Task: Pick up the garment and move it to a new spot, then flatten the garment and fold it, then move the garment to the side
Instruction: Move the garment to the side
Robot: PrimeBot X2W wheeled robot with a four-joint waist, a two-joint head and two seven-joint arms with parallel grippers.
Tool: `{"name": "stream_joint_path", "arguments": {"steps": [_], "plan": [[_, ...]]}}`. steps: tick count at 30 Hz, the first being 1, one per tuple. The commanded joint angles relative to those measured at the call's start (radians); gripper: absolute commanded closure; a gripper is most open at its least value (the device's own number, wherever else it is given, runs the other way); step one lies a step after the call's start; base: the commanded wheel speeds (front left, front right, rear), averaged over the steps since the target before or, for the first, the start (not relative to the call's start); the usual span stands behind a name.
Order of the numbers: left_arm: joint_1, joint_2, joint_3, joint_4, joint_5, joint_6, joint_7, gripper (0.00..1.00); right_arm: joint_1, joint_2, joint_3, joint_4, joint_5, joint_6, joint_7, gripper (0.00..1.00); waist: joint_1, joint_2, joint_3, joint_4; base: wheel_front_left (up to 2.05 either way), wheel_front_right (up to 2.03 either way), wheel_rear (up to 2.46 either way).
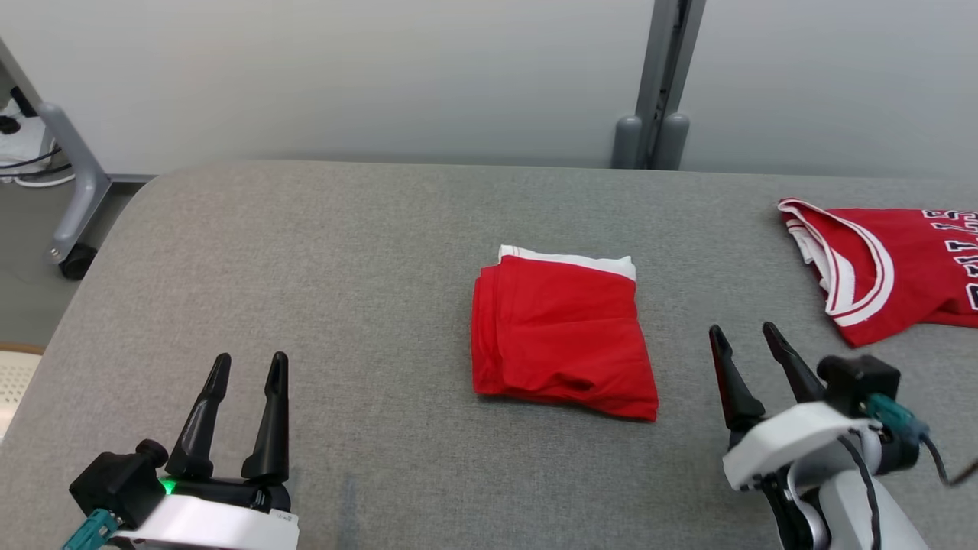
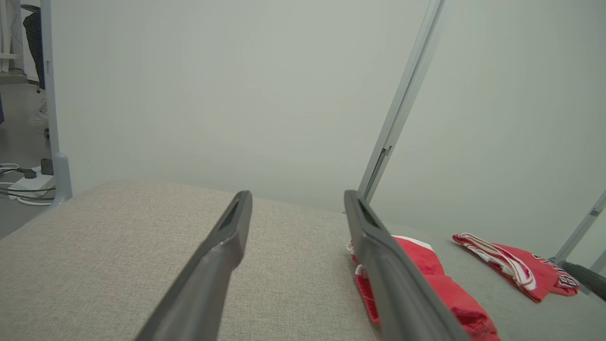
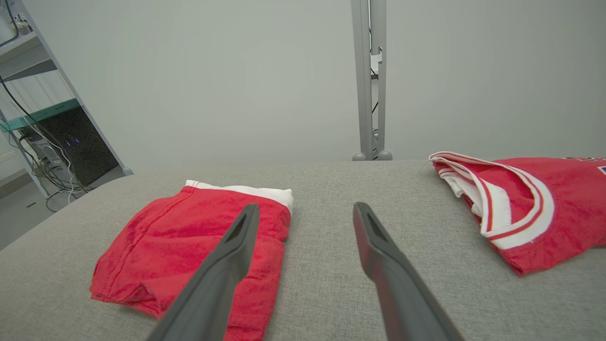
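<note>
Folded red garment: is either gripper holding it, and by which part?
Nothing is held. Left gripper and right gripper are open, apart from the folded red garment lying on the table.

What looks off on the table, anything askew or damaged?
Nothing damaged or spilled. The folded red garment lies midway on the table, fold slightly untidy: layers fan out along its left edge and its near edge slants. The red jersey lies apart at the right. The left gripper and right gripper are open, touching neither.

A soft grey tabletop [image 1: 306, 267] sits in front of a plain pale wall [image 1: 344, 76]. A grey metal post [image 1: 661, 84] stands behind it. On the left are a black wheel [image 1: 76, 263] and some cables [image 1: 30, 164] on the floor.
</note>
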Motion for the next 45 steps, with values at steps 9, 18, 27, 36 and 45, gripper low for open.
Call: {"name": "stream_joint_path", "arguments": {"steps": [9, 18, 27, 36, 45], "plan": [[-0.052, -0.001, -0.004, 0.028, 0.001, -0.019, 0.000, 0.00, -0.250, -0.003, 0.043, 0.322, 0.230, 0.000, 0.194, 0.00, 0.0000, -0.0001, 0.035, 0.081, 0.00, 0.00, 0.00], [-0.071, -0.001, -0.011, 0.044, -0.001, -0.025, 0.000, 0.00, -0.421, -0.003, 0.012, 0.582, 0.353, 0.000, 0.340, 0.00, 0.0000, -0.0001, 0.050, 0.133, 0.00, 0.00, 0.00], [-0.094, 0.005, -0.025, 0.053, -0.008, -0.026, 0.000, 0.00, -0.542, -0.017, -0.070, 0.818, 0.363, 0.000, 0.427, 0.00, 0.0000, -0.0001, 0.086, 0.193, 0.00, 0.00, 0.00], [-0.102, 0.011, -0.037, 0.063, -0.015, -0.026, 0.000, 0.00, -0.538, -0.006, -0.048, 0.820, 0.367, 0.000, 0.391, 1.00, 0.0000, -0.0001, 0.073, 0.201, 0.00, 0.00, 0.00], [-0.089, 0.016, -0.060, 0.046, -0.013, -0.026, 0.000, 0.00, -0.563, -0.033, 0.077, 0.704, 0.335, 0.000, 0.300, 1.00, 0.0000, -0.0001, 0.062, 0.132, 0.00, 0.00, 0.00]]}}
